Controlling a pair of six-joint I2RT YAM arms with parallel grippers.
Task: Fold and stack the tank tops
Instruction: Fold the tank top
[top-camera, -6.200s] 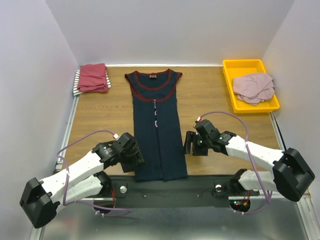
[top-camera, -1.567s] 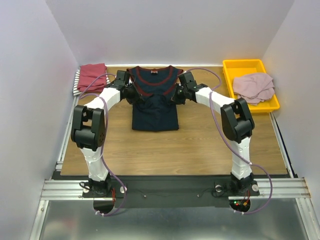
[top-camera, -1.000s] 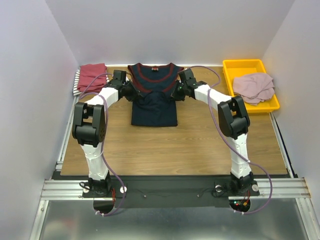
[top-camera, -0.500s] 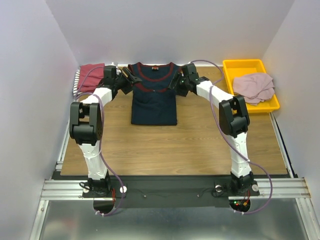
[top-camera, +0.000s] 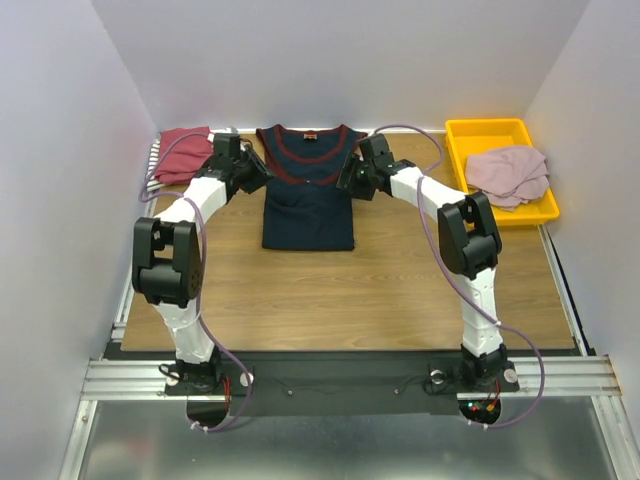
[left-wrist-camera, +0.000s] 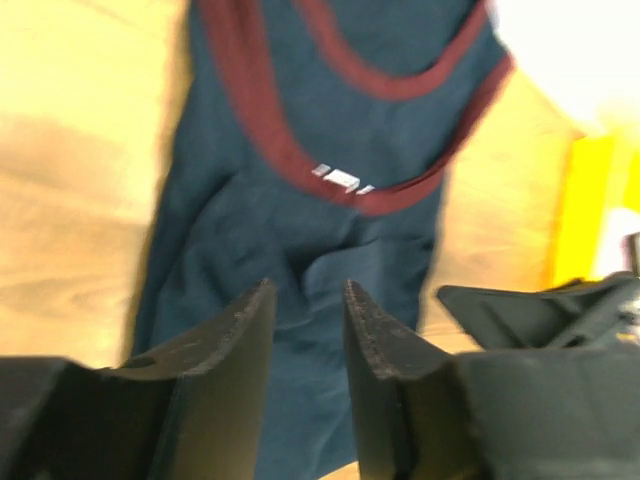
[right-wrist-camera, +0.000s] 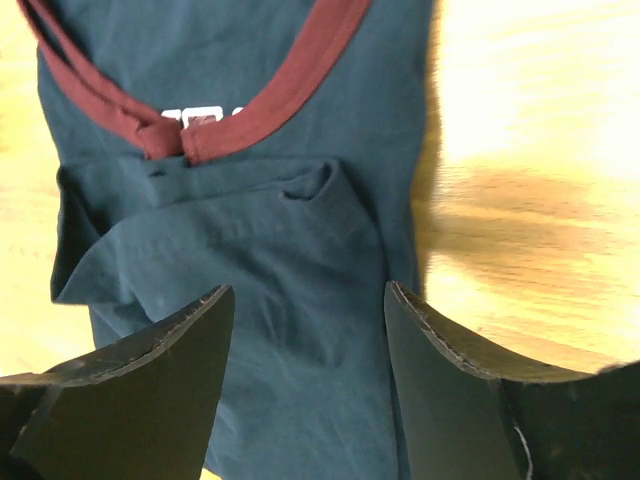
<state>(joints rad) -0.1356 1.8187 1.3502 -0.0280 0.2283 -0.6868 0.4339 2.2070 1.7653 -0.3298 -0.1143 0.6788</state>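
Navy jersey (top-camera: 308, 200), just doubled hem-to-collar, is lying at the table's (top-camera: 330, 290) 12 o'clock, and both arms are backing off empty: the left end effector (top-camera: 251, 171) narrowly parted, the right end effector (top-camera: 351, 180) wide. The left arm and its hose are partly blocking the red top (top-camera: 182, 155) at 10 o'clock; a pink top (top-camera: 508, 172) is waiting in the tray (top-camera: 487, 128) at 2 o'clock.

Right gripper (right-wrist-camera: 307, 300), fingers apart and empty, hangs over the folded navy jersey (right-wrist-camera: 330, 225).

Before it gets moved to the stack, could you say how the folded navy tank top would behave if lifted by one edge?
Probably floppy: the navy tank top shows soft wrinkles. Its folded layers lie loose, so it would likely unfold. It looks thin, so probably light.
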